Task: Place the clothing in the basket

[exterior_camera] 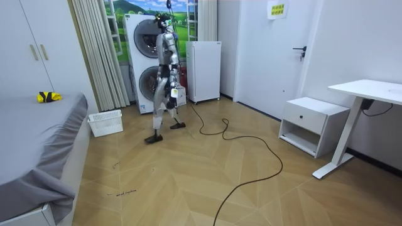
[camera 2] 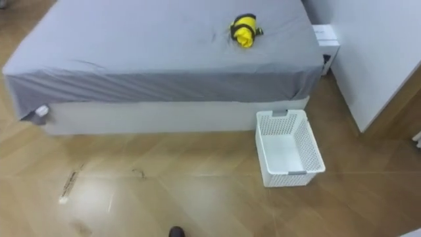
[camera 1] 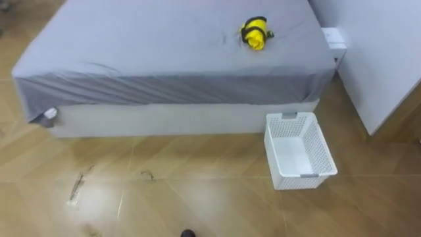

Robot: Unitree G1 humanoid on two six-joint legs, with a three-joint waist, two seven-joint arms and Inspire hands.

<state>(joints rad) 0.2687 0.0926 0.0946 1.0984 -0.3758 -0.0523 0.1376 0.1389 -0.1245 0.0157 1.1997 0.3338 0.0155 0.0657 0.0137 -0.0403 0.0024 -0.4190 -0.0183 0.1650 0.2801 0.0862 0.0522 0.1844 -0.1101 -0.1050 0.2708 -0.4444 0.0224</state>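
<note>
You find the clothes (camera 1: 255, 33), a small yellow and black bundle, lying on the grey sheet of the bed (camera 1: 164, 59), close to the near right corner of the mattress as the robot's head looks at it. The basket (camera 1: 299, 151) is white, with a pierced wall and 2 grey handles at its short ends. It stands upright and empty on the wooden floor (camera 1: 197, 191), just beside the near side of the bed, toward the right end of that side. The bundle and the basket are well apart: one is up on the mattress, the other is down on the floor. The sheet hangs over the near edge of the bed, and its left corner (camera 1: 41, 108) hangs lower than the rest. Some dark scuff marks (camera 1: 77, 187) show on the floor at the left. In the room view the robot stands on the open floor in front of 2 stacked washing machines (exterior_camera: 146, 63), with a low white cabinet (exterior_camera: 204, 70) near them. Its legs are apart as in a step and its body is turned toward the room view's left, where the bed and the basket are. It is nearer to the basket than to the clothes. A spread hand (exterior_camera: 177, 94) hangs by its hip, but you cannot tell which hand it is.
</note>
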